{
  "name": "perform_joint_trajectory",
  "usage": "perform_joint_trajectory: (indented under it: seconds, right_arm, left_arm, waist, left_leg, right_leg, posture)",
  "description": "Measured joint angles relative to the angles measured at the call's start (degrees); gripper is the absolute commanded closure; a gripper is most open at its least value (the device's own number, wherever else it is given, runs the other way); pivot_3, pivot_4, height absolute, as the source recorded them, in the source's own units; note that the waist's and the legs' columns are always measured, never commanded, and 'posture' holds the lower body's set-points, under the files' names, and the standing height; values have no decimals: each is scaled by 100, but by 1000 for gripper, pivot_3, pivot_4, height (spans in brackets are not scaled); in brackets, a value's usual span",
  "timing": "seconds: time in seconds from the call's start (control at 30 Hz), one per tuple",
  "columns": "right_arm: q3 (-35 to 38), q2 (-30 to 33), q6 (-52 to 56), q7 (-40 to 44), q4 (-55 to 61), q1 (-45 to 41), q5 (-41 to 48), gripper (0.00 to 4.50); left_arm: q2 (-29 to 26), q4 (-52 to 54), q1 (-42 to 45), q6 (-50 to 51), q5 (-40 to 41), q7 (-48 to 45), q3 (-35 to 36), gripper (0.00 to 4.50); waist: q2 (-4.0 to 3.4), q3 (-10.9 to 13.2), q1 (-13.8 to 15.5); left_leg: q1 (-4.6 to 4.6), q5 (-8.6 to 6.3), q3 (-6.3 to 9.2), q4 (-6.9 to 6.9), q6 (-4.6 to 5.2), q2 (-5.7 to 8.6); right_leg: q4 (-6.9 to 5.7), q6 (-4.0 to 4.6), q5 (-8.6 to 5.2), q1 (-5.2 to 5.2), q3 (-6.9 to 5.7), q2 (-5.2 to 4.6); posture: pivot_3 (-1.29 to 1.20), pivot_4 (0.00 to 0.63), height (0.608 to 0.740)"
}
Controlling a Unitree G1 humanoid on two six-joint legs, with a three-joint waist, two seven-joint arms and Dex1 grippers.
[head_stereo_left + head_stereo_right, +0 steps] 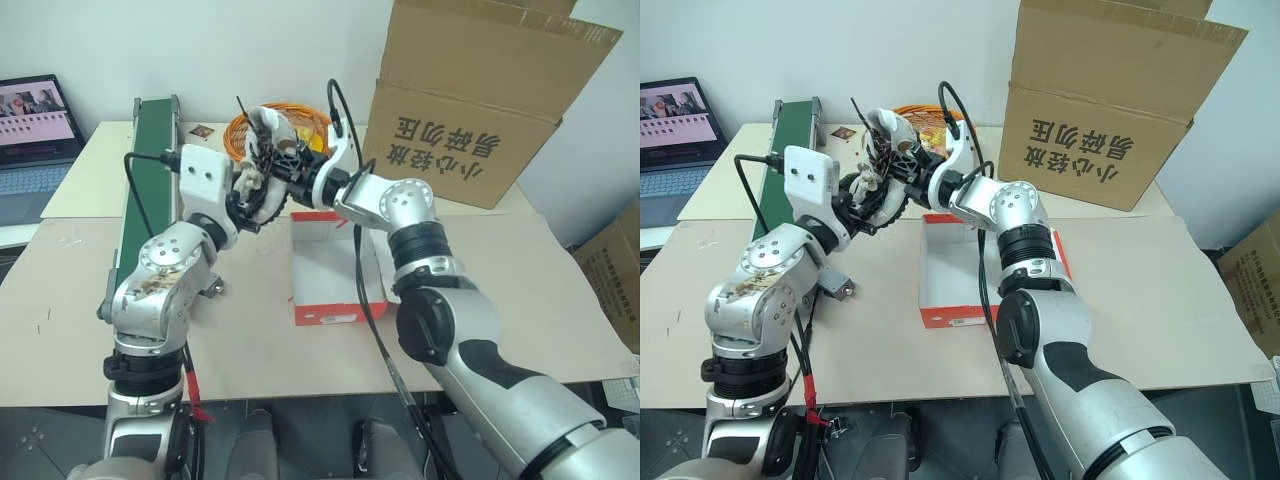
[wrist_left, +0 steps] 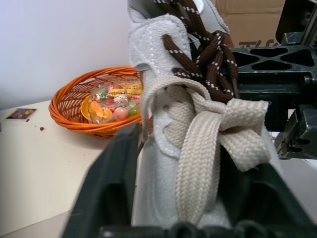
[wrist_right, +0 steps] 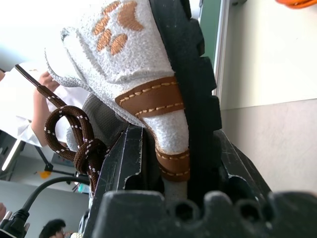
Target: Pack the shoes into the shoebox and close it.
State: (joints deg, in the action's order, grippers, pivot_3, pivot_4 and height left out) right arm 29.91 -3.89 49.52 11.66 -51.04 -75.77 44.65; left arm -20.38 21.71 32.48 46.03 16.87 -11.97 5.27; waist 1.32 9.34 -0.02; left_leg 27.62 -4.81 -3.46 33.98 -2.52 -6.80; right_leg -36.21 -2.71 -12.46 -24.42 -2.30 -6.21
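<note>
**Shoe held in mid-air between my grippers**

Head view: my left gripper [image 1: 250,195] and right gripper [image 1: 290,185] meet on one shoe [image 1: 268,150] above the desk [image 1: 80,300], just behind the open red box [image 1: 325,312]. The brown carton [image 1: 470,110] bears Chinese characters.

Left wrist: white upper, beige and brown laces; my fingers [image 2: 106,188] stand apart around it.

Right wrist: my fingers [image 3: 124,163] clamp its heel, with an orange paw print [image 3: 116,25] and brown stitched strap.

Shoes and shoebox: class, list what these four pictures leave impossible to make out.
- Second shoe: not seen in any of the four views.
- Shoebox interior: the right arm crosses it.
- Shoebox print: too small to read.
- Shoe toe: right wrist view, cut off by the edge.
</note>
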Motion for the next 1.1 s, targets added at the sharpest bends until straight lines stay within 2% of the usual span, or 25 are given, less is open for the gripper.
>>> perform_joint_trajectory:
  seconds: [0.13, 0.3, 0.37, 0.47, 0.6, 0.73, 0.97, 1.1]
  right_arm:
    - [311, -36, -206, -355, 25, 2, 172, 3439]
    - [657, 108, -1486, -799, -6, -51, 141, 3439]
    - [343, 395, -2033, -848, -2, -70, -325, 3439]
    - [-640, 998, -2224, -692, 268, 10, -1302, 3439]
    - [-1882, 1649, -1045, -107, 1336, 161, -1929, 3439]
    - [-2482, 2063, 583, 343, 2031, 337, -1911, 3439]
    - [-2676, 2165, 2806, 551, 2428, 415, -1751, 3439]
    - [-2816, 2174, 2932, 515, 2237, 673, -1973, 3439]
  left_arm:
    - [10, 21, 10, -120, 5, -61, -53, 1402]
    - [7, 51, -66, -147, 4, -175, -258, 1402]
    - [7, 50, -121, -140, 3, -197, -293, 1402]
    - [-26, 51, -138, -132, -2, -212, -297, 1402]
    - [-82, 37, -146, -115, -26, -222, -297, 1402]
    - [-86, -21, -144, -116, -40, -232, -299, 1402]
    - [-23, -132, -140, -118, -94, -273, -385, 1402]
    - [-19, -137, -134, -118, -98, -278, -390, 1402]
  waist:
    - [0, 0, 4]
    - [-2, 1, 39]
    - [-2, 2, 45]
    - [-3, 3, 32]
    - [-10, 7, -48]
    - [-9, 7, -79]
    - [-9, 7, -64]
    - [-9, 7, -19]
  left_leg:
    - [0, 0, 0, 0, 0, 0]
    - [0, 0, 0, 1, -1, 1]
    - [0, 0, 0, 1, -1, 1]
    - [4, 0, 0, -1, 0, 2]
    - [3, 21, 0, -5, 33, 2]
    - [1, 24, 0, -1, 37, 2]
    - [2, 21, 1, 0, 33, 2]
    - [2, 21, 0, 2, 33, 2]
  right_leg:
    - [0, 0, 0, 0, 0, 0]
    - [3, -2, 0, 2, -1, 0]
    - [5, -2, 0, 2, -1, 0]
    - [5, -2, -1, -5, 2, 0]
    - [-2, 1, -3, -10, 4, 0]
    - [-6, 2, -1, -8, 4, 0]
    - [-4, 2, -2, -7, 4, 0]
    - [-4, 2, -2, -5, 4, 0]
  posture:
    - [0, 150, 728]
    - [0, 150, 728]
    - [0, 150, 728]
    - [0, 150, 728]
    - [0, 150, 728]
    - [0, 150, 728]
    - [0, 150, 728]
    - [0, 150, 728]
